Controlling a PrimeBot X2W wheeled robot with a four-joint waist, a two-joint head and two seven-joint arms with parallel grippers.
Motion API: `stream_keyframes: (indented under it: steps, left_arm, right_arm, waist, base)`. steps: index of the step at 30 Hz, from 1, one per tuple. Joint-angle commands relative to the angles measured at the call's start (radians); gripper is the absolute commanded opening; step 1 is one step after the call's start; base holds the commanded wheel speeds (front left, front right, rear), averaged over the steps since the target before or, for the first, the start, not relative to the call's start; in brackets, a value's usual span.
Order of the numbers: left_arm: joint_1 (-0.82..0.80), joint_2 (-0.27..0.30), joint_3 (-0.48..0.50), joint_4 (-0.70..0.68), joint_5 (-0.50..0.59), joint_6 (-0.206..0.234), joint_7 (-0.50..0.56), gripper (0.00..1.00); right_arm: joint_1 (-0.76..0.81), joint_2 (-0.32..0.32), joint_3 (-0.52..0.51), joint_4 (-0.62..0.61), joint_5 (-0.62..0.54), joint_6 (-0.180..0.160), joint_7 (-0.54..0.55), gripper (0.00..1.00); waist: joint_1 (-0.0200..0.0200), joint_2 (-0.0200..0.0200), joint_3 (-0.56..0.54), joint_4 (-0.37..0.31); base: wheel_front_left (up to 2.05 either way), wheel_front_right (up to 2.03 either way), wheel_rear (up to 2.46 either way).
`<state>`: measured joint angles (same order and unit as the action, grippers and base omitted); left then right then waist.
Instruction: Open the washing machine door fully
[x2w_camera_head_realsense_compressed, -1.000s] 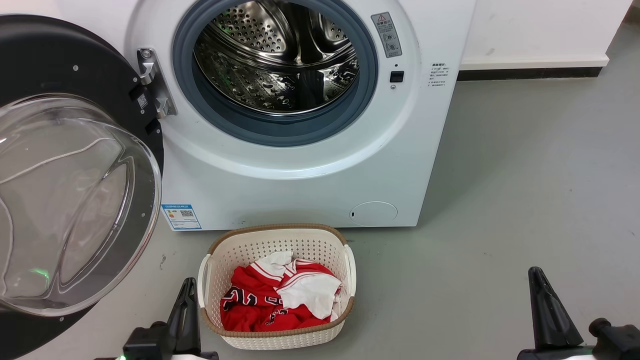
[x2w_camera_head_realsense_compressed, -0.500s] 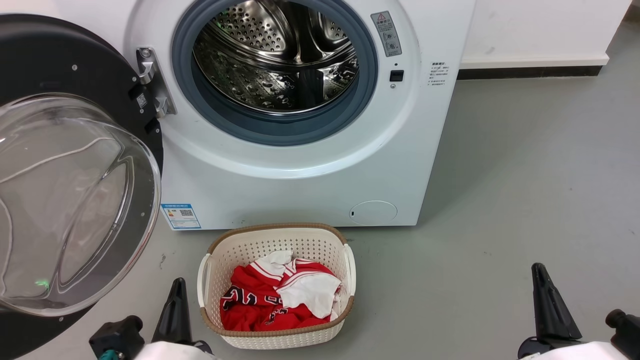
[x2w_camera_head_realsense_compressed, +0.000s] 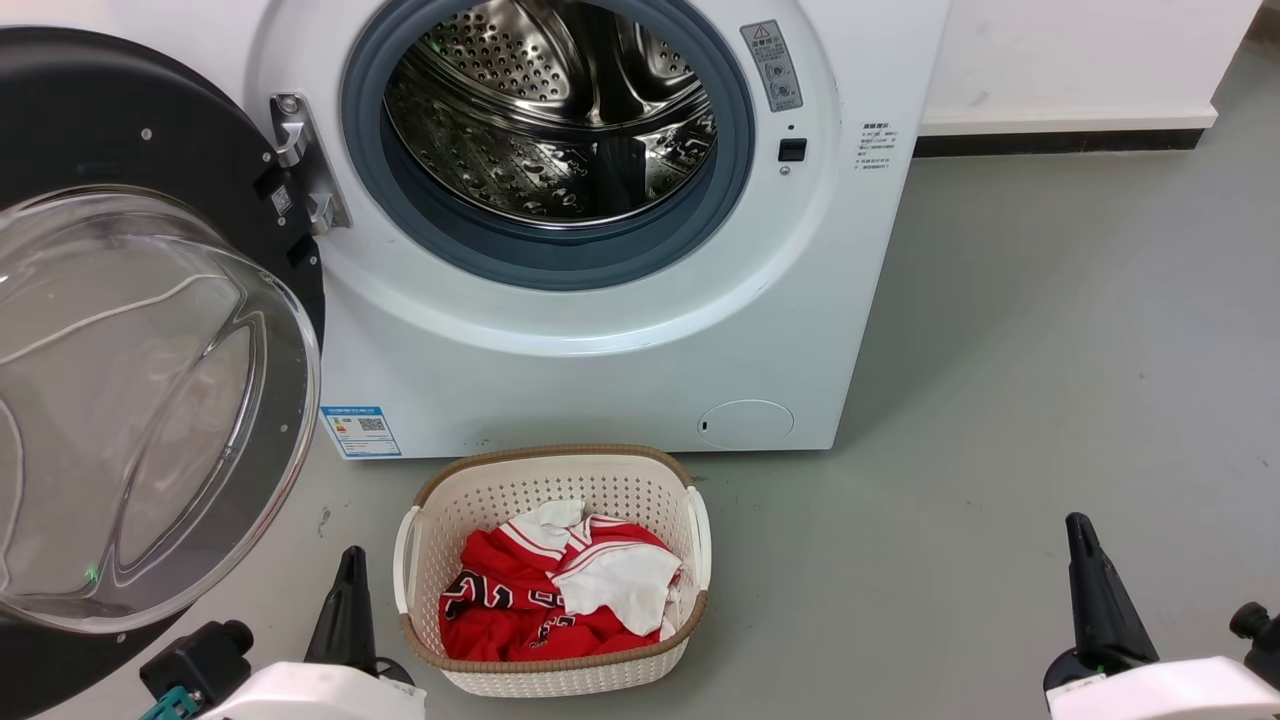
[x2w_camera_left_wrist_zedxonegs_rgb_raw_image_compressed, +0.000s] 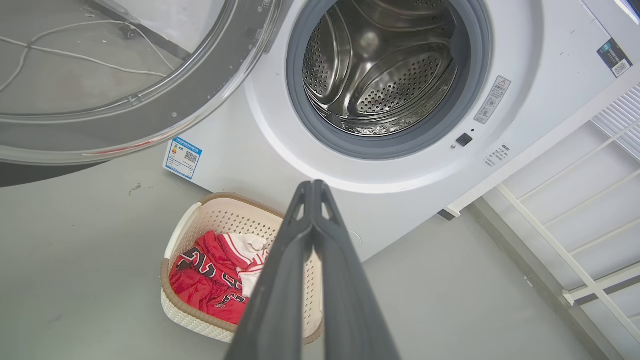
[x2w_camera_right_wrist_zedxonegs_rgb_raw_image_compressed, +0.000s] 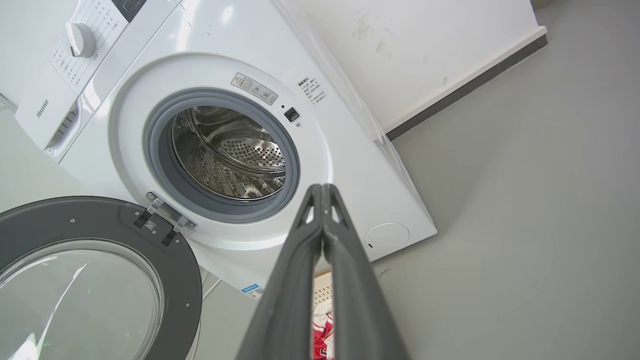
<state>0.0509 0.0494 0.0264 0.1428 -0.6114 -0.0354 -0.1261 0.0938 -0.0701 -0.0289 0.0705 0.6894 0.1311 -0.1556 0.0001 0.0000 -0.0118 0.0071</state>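
Observation:
The washing machine door (x2w_camera_head_realsense_compressed: 130, 130) is swung wide out to the left on its hinge (x2w_camera_head_realsense_compressed: 300, 165). Its black rim and clear glass bowl face me, well clear of the steel drum (x2w_camera_head_realsense_compressed: 550, 110). In the left wrist view the door (x2w_camera_left_wrist_zedxonegs_rgb_raw_image_compressed: 125, 85) fills the upper left; in the right wrist view the door (x2w_camera_right_wrist_zedxonegs_rgb_raw_image_compressed: 100, 225) sits at the lower left. My left gripper (x2w_camera_head_realsense_compressed: 351, 555) hangs low beside the basket, shut and empty, as its own view confirms (x2w_camera_left_wrist_zedxonegs_rgb_raw_image_compressed: 312, 184). My right gripper (x2w_camera_head_realsense_compressed: 1075, 522) is low at the right over bare floor, shut and empty (x2w_camera_right_wrist_zedxonegs_rgb_raw_image_compressed: 322, 186). Neither touches the door.
A white laundry basket (x2w_camera_head_realsense_compressed: 695, 510) holding red and white clothes (x2w_camera_head_realsense_compressed: 520, 605) stands on the floor before the machine, below the drum opening. Grey floor stretches to the right up to a white wall. A white rack (x2w_camera_left_wrist_zedxonegs_rgb_raw_image_compressed: 575, 240) stands beside the machine, and a cable (x2w_camera_left_wrist_zedxonegs_rgb_raw_image_compressed: 75, 55) lies beyond the door.
My left gripper has sunk and drifted slightly left, with more of its pale forearm in view. The right gripper has barely shifted. The door stands as before.

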Motion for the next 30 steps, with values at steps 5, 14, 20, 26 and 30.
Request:
stream_keyframes:
  steps: [5,14,20,26,30]
  left_arm:
    - [-0.039,0.001,0.012,0.002,-0.108,-0.012,0.024,0.0]
    - [-0.057,0.001,0.023,0.016,-0.235,-0.024,0.056,0.0]
    - [-0.07,0.001,0.03,0.025,-0.314,-0.032,0.074,0.0]
    - [-0.08,0.001,0.036,0.033,-0.389,-0.039,0.093,0.0]
    - [-0.088,0.001,0.04,0.039,-0.436,-0.045,0.105,0.0]
  right_arm:
    - [-0.042,-0.012,-0.002,0.009,0.107,0.0,0.023,0.0]
    - [-0.066,-0.015,-0.005,0.032,0.232,0.0,0.051,0.0]
    - [-0.079,-0.016,-0.007,0.046,0.308,0.0,0.069,0.0]
    - [-0.093,-0.016,-0.01,0.06,0.38,0.0,0.086,0.0]
    - [-0.103,-0.016,-0.012,0.068,0.425,0.0,0.097,0.0]
  waist:
    - [-0.0001,0.0,0.001,0.0]
    - [-0.0001,0.0,0.002,-0.001]
    - [-0.0001,0.0,0.003,-0.002]
    - [-0.0001,0.0,0.004,-0.002]
    - [-0.0001,0.0,0.005,-0.002]
  base:
    - [0.0,0.0,0.0]
    - [0.0,0.0,0.0]
    - [0.0,0.0,0.0]
    - [0.0,0.0,0.0]
    - [0.0,0.0,0.0]
